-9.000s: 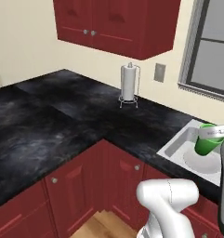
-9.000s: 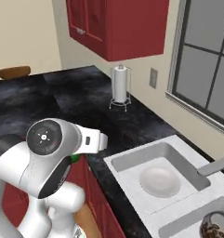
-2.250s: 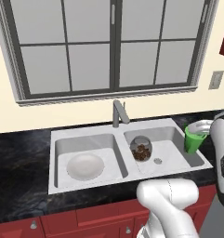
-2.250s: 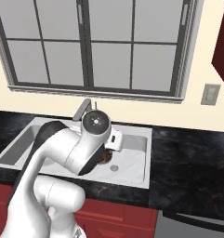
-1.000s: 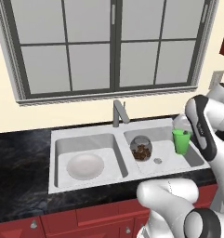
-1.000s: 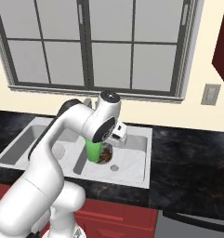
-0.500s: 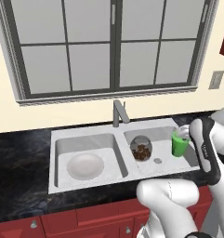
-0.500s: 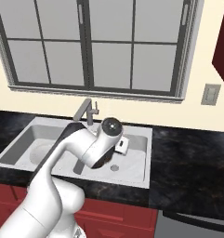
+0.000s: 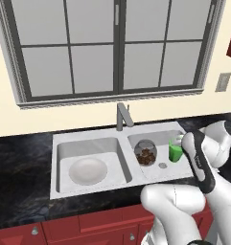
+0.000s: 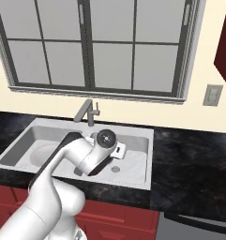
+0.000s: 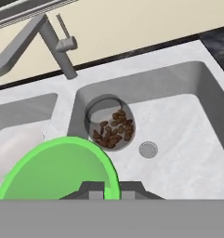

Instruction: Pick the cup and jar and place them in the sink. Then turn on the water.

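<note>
The cup is held upright over the right basin of the sink, clamped at its rim by the jaws of the gripper, which are closed on it. In the left base view it is seen to the right of the jar, near it but apart, and in front and to the right of the faucet. The jar already lies in the same basin, beside the drain, with brown pieces visible through its glass. A white dish is seen in the left basin. No water is seen at the faucet.

Whether the cup's base touches the basin floor cannot be told, since it is hidden by the arm in the right base view and by the cup's own mouth in the hand view. If the jaws are released while the cup hangs above the floor, it may be tipped over or bounced, and could roll against the jar. If it is lowered nearer the jar, the glass could be knocked. On withdrawal, the rim could be caught by a finger and the cup dragged over. The faucet handle stands close behind, and could be struck by the arm.
</note>
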